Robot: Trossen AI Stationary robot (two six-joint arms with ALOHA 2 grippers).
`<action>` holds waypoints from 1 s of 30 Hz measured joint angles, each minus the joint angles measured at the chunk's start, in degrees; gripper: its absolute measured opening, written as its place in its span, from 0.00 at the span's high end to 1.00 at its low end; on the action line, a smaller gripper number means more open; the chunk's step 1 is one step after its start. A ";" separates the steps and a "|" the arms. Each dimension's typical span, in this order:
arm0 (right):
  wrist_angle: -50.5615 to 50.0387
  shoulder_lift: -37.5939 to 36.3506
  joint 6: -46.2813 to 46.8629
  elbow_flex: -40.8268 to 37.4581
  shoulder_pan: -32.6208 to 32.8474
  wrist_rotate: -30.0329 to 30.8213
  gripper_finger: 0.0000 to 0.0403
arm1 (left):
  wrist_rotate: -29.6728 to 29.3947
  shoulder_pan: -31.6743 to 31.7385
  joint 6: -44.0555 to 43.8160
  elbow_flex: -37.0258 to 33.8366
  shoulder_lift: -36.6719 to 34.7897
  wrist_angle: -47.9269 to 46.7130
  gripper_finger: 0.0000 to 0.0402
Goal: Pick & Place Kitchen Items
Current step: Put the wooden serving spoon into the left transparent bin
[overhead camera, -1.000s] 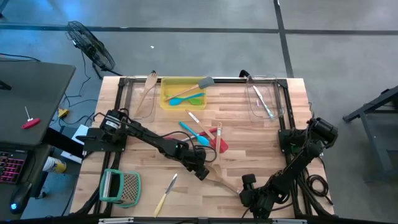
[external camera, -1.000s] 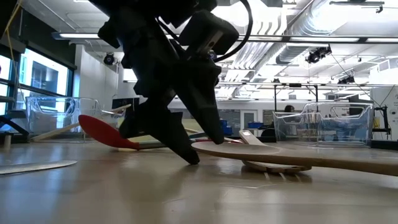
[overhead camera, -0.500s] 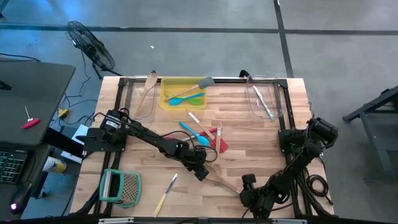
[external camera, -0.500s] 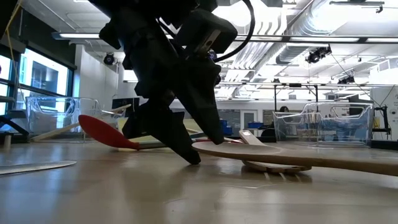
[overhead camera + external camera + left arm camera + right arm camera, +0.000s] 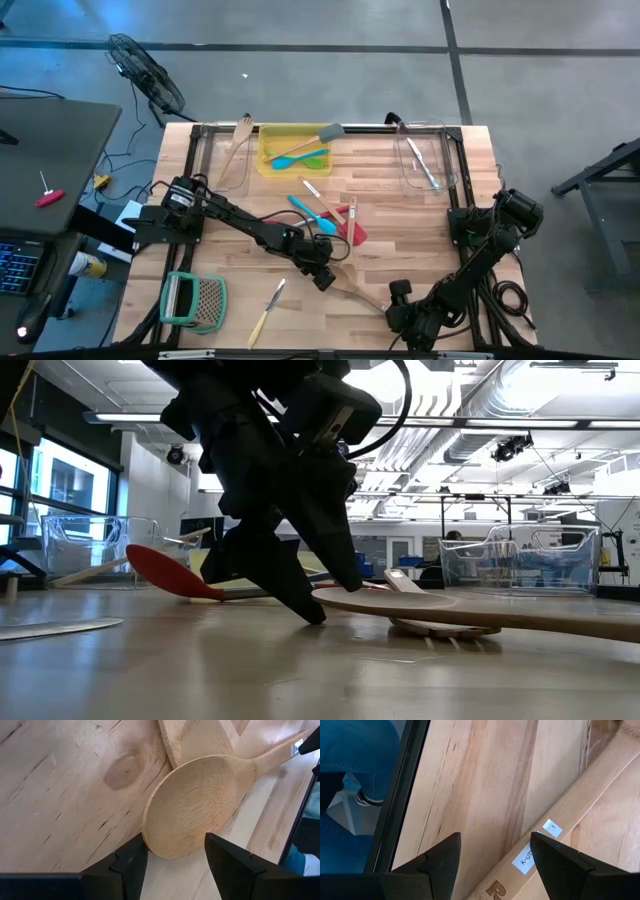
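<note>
Left gripper [image 5: 322, 277] low on table [image 5: 420, 215], near front centre, fingertips at the wood. Jaws parted, straddling bowl of wooden spoon [image 5: 192, 805]; bowl edge between the two fingers [image 5: 131, 865], no clamp visible, spoon flat on table. Spoon handle running toward front right corner, passing under right gripper [image 5: 400, 300]. Second pale wooden utensil [image 5: 200, 737] lying under or against the spoon bowl, exact overlap unclear.

Right gripper parked at front edge, right of centre, jaws released, nothing between them; spoon handle with a white label [image 5: 532, 855] just beyond its fingers.

Low view: left gripper [image 5: 305, 605] tilted, tip touching table just beside spoon bowl [image 5: 390, 600]; red spatula [image 5: 170, 572] behind it.

Other items, high view:
- Red spatula [image 5: 352, 230] and blue spatula [image 5: 305, 212] near table centre, just behind left gripper, with a small pale-handled utensil [image 5: 312, 190] beside them.
- Yellow tray [image 5: 270, 160] at back, holding blue and green utensils [image 5: 305, 156]; grey spatula [image 5: 322, 134] resting across its back right corner.
- Wooden spoon [image 5: 238, 138] leaning at clear bin, back left.
- Clear bin [image 5: 445, 165] back right, metal utensil [image 5: 422, 165] inside.
- Small knife [image 5: 268, 308], pale handle, front left.
- Green-handled grater-like tool [image 5: 195, 300] at front left corner.
</note>
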 joint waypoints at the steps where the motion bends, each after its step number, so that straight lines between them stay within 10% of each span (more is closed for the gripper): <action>1: 0.00 0.00 0.00 0.00 -0.01 0.00 0.42 | -0.02 -0.02 0.00 0.00 0.00 0.00 0.52; 30: 0.06 0.00 1.29 -0.02 0.16 -0.13 0.42 | -1.33 -0.89 2.60 -0.09 -4.02 -9.78 0.52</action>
